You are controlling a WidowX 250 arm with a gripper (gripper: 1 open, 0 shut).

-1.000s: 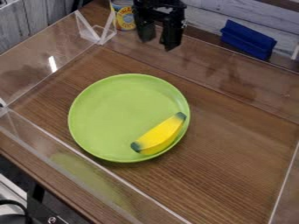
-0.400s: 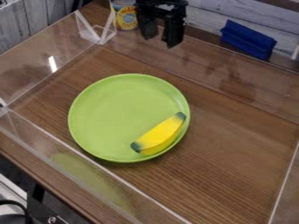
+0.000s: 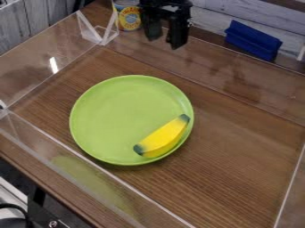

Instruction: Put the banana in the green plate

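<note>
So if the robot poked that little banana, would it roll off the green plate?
Probably not. The banana is curved and lies flat against the raised rim of the green plate, so it would more likely slide or spin than roll. It looks smooth and toy-like, so probably light and stiff. The plate looks glossy, so the banana might skid easily.

- plate (image 3: 113,111): plain lime green, glossy, no pattern.
- banana (image 3: 165,136): yellow, with dark greenish-black tips.
- table (image 3: 238,116): brown wood grain with fine dark streaks, light glare at the far side.
- gripper (image 3: 165,37): black.
- walls (image 3: 36,67): clear, see-through, with pale bright edges.
- box (image 3: 252,39): deep blue, at the far right.
- can (image 3: 125,15): yellow with a light label, at the far edge; the print is too small to read.
</note>
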